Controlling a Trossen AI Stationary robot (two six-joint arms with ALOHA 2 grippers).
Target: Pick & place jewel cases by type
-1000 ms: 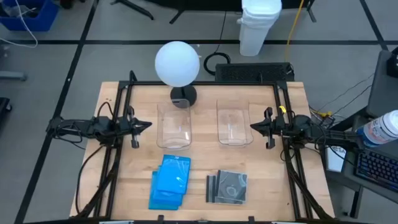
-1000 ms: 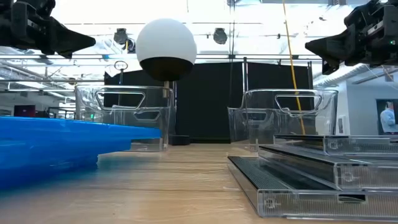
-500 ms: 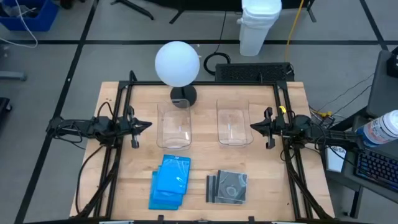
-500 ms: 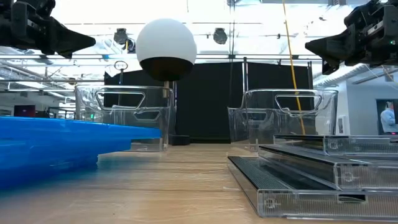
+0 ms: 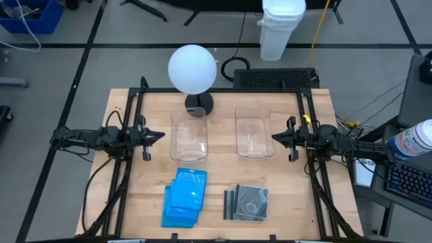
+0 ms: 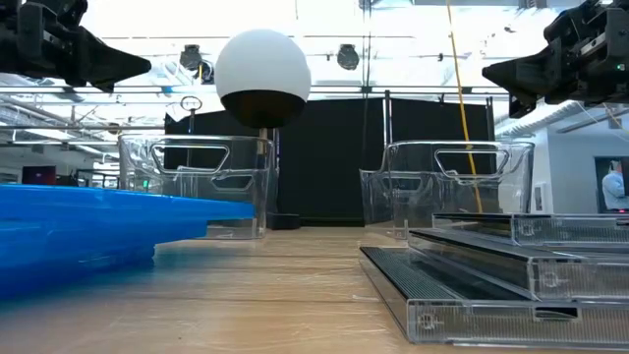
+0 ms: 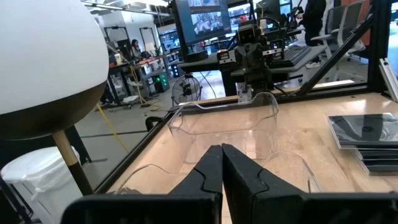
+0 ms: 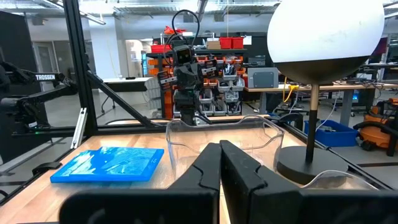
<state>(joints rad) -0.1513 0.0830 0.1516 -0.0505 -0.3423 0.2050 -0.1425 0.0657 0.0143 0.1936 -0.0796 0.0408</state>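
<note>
A stack of bright blue jewel cases [image 5: 183, 197] lies on the table near its front edge, left of centre. A stack of clear cases with black spines [image 5: 247, 203], a disc showing on top, lies to its right. Two clear tubs [image 5: 190, 136] [image 5: 254, 133] stand side by side behind them. My left gripper [image 5: 160, 135] is shut and raised at the table's left side, pointing level toward the left tub. My right gripper [image 5: 275, 137] is shut and raised at the right side, pointing toward the right tub. Neither touches anything.
A lamp with a white globe [image 5: 193, 68] on a dark round base [image 5: 198, 104] stands behind the left tub. Black frame rails [image 5: 128, 169] [image 5: 317, 175] run along both table sides. Bare wood lies between the tubs and the case stacks.
</note>
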